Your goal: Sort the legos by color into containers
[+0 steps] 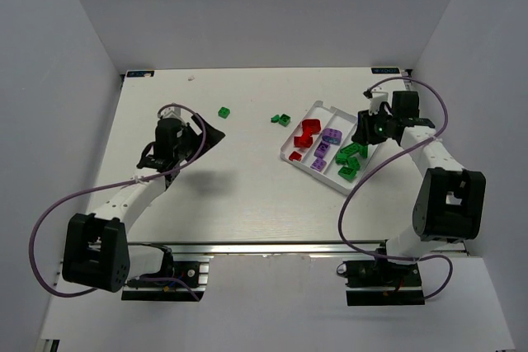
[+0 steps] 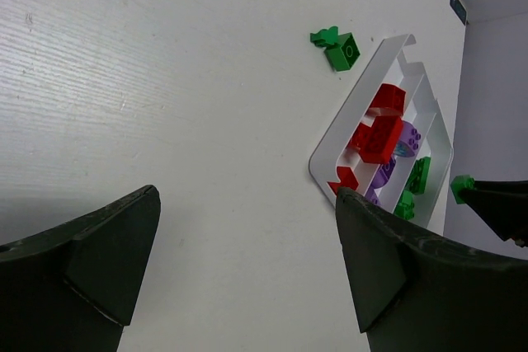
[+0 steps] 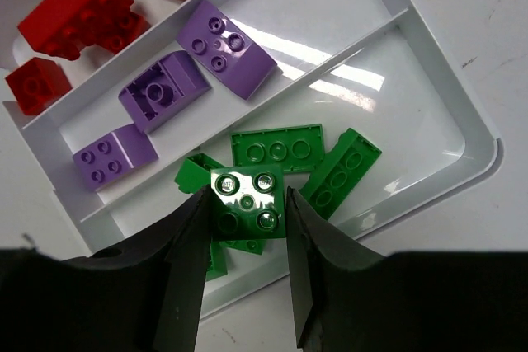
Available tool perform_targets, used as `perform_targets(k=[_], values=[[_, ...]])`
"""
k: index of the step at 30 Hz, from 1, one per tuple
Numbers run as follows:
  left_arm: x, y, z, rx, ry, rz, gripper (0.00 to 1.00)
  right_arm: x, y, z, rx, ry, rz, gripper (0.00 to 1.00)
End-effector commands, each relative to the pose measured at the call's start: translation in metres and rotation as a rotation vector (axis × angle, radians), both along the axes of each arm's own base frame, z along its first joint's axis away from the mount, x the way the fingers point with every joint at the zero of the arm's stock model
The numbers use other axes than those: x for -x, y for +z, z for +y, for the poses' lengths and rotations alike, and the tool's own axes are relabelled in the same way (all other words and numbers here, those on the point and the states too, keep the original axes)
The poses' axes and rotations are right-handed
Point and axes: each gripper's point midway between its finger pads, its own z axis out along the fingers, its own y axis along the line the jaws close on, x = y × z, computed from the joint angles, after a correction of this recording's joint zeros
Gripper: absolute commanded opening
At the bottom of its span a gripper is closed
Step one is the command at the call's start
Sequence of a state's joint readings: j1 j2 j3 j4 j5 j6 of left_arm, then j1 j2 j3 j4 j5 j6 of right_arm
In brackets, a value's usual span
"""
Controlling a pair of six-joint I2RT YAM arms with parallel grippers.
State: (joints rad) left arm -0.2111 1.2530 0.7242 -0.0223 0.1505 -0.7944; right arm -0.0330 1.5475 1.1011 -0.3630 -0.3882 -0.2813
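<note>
Your right gripper point(image 3: 244, 212) is clamped on a green brick point(image 3: 247, 197) over the tray's point(image 3: 412, 96) green lane, by the table's right edge. Reds point(image 3: 78, 18) and purples point(image 3: 157, 92) look sorted. Three greens point(image 1: 223, 112) lie loose near the far edge. Your left gripper point(image 2: 247, 204) stands spread apart.

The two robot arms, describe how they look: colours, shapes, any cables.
The left arm and right arm both have white tubular links between boxy black joint housings. A lilac cable loops loosely along each. The left gripper and right gripper are matte black with broad, wedge-shaped fingers. No markings are readable.
</note>
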Motion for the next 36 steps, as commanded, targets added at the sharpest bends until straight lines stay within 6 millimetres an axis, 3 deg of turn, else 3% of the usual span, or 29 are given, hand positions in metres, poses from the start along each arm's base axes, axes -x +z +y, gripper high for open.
perform_targets(k=[1, 5, 8, 11, 12, 16, 21, 26, 28, 30, 31, 33, 34, 36], values=[[0.004, 0.006, 0.000, 0.022, -0.004, -0.019, 0.96, -0.016, -0.004, -0.006, 0.037, 0.012, -0.056, 0.00], [0.008, 0.004, 0.004, 0.018, 0.014, -0.021, 0.97, -0.030, -0.020, -0.007, 0.034, -0.006, -0.020, 0.00], [0.012, 0.003, 0.006, 0.016, 0.019, -0.020, 0.97, -0.039, -0.027, -0.009, 0.035, -0.018, -0.006, 0.10], [0.012, 0.007, 0.006, 0.009, 0.020, -0.028, 0.97, -0.043, -0.035, -0.011, 0.044, -0.025, 0.016, 0.25], [0.013, 0.006, 0.007, 0.001, 0.019, -0.025, 0.97, -0.046, -0.034, -0.011, 0.044, -0.025, 0.014, 0.34], [0.008, 0.009, 0.007, -0.013, 0.015, -0.028, 0.97, -0.044, -0.030, -0.011, 0.042, -0.023, 0.009, 0.55], [-0.002, 0.016, 0.005, -0.028, 0.001, -0.031, 0.97, -0.039, -0.014, -0.012, 0.028, -0.024, -0.026, 0.71], [-0.014, 0.014, 0.003, -0.054, -0.013, -0.029, 0.94, -0.031, 0.007, -0.013, 0.016, 0.005, -0.074, 0.72], [-0.022, 0.018, 0.004, -0.086, -0.019, -0.043, 0.89, -0.024, 0.020, -0.009, 0.038, 0.083, -0.110, 0.76], [-0.026, 0.009, 0.006, -0.143, -0.043, -0.019, 0.86, -0.018, 0.034, -0.006, 0.084, 0.206, -0.173, 0.81], [-0.033, 0.017, 0.007, -0.156, -0.047, -0.033, 0.84, -0.007, 0.047, 0.004, 0.061, 0.283, -0.210, 0.82], [-0.038, 0.006, 0.009, -0.217, -0.073, -0.004, 0.81, 0.008, 0.053, 0.010, 0.059, 0.376, -0.267, 0.88], [-0.041, 0.006, 0.011, -0.237, -0.073, -0.002, 0.80, 0.017, 0.070, 0.019, 0.064, 0.461, -0.357, 0.89], [-0.055, 0.012, 0.013, -0.289, -0.082, -0.008, 0.79, 0.031, 0.084, 0.033, 0.030, 0.534, -0.460, 0.89]])
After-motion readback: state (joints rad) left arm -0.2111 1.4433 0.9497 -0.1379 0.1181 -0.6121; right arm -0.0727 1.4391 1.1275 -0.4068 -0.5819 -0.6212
